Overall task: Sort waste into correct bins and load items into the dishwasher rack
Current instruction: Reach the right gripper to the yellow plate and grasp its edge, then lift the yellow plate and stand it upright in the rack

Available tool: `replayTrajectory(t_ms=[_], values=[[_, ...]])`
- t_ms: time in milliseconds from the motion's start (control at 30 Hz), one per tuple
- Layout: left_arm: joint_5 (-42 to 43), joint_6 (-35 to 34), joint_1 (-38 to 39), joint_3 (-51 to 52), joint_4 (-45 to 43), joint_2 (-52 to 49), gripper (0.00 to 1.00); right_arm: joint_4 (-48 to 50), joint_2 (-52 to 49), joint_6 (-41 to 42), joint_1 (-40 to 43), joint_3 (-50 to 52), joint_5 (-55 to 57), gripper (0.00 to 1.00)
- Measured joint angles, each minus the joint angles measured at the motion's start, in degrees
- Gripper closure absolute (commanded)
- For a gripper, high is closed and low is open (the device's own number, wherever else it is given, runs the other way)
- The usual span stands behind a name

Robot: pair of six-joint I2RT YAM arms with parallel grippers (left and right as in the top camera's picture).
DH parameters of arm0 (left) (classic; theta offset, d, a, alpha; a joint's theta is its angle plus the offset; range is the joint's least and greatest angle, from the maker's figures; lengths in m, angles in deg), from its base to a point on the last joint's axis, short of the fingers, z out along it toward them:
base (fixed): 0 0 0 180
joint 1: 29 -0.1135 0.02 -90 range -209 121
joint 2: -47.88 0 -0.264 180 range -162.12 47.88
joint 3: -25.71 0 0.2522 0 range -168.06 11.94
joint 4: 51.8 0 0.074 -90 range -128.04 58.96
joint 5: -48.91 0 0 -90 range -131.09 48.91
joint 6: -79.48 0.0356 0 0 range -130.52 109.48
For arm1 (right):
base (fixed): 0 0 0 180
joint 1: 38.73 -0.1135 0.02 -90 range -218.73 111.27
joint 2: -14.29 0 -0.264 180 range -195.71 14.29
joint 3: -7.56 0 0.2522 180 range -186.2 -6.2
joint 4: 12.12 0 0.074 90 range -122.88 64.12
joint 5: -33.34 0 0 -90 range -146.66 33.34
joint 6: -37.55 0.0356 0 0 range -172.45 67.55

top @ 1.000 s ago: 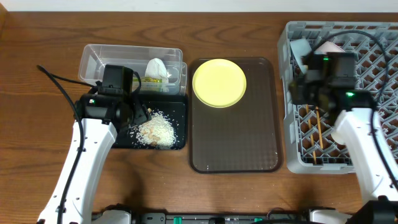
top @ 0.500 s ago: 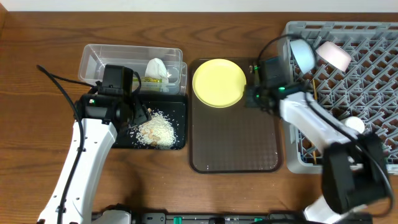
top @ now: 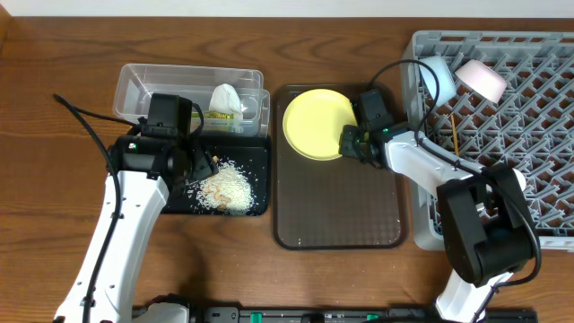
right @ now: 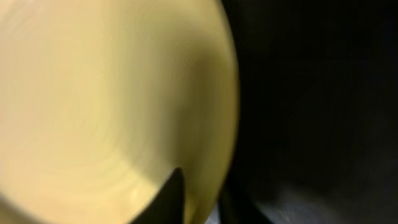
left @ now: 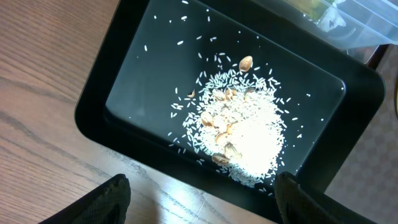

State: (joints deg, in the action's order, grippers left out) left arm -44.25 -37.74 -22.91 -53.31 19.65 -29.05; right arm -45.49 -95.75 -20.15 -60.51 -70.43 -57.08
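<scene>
**Overhead.** The brown serving tray (top: 336, 202) lies mid-worktop (top: 54, 206). The round yellow plate (top: 316, 124) sits at its far end, a little toward its left, and the rest of the tray is bare. The right gripper (top: 350, 144) is at the plate's right rim, inside the tray's right edge. Whether its fingers are clamped cannot be told here.

Touching the tray's left edge is the shallow black tray (top: 260, 161), which holds the rice scraps (top: 226, 188). The left gripper (top: 191, 166) hangs over it. Behind the black tray, left of the brown tray's far corner, stands the clear plastic tub (top: 143, 90). It holds the crumpled white tissue (top: 224, 95) and the green-and-orange snack wrapper (top: 219, 115), whose print is too small to read.

Right of the brown tray, with a narrow gap between, is the grey dishwasher rack (top: 529, 135). In its far left corner are the light blue bowl (top: 437, 77) and the pale pink-white bowl (top: 480, 79), and the chopsticks (top: 456, 135) lie in the lattice.

**Left wrist.** The fingers (left: 112, 199) stand wide apart, above the black tray's (left: 137, 68) near rim. The rice scraps (left: 245, 140) are heaped toward the brown-tray side, with stray grains around them. A corner of the tub (left: 360, 22) shows.

**Right wrist.** The view is blurred. The plate (right: 93, 93) fills the left, and one dark finger (right: 175, 198) lies on its face at the rim. The other finger is hidden, so the grip cannot be told.
</scene>
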Motion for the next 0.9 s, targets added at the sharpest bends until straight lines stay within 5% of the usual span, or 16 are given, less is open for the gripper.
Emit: replayTrajectory(t_ms=[100, 400, 900], values=[[0.0, 0.0, 0.0, 0.0, 0.33, 0.0, 0.23, -2.27, 0.09, 0.59, 0.17, -0.52, 0.24, 0.99], [0.0, 0.0, 0.0, 0.0, 0.42, 0.0, 0.23, -9.6, 6.08, -5.07, 3.06, -0.48, 2.97, 0.99], [0.0, 0.0, 0.0, 0.0, 0.39, 0.0, 0.23, -11.3, 38.36, -35.63, 14.38, -0.22, 28.81, 0.99]])
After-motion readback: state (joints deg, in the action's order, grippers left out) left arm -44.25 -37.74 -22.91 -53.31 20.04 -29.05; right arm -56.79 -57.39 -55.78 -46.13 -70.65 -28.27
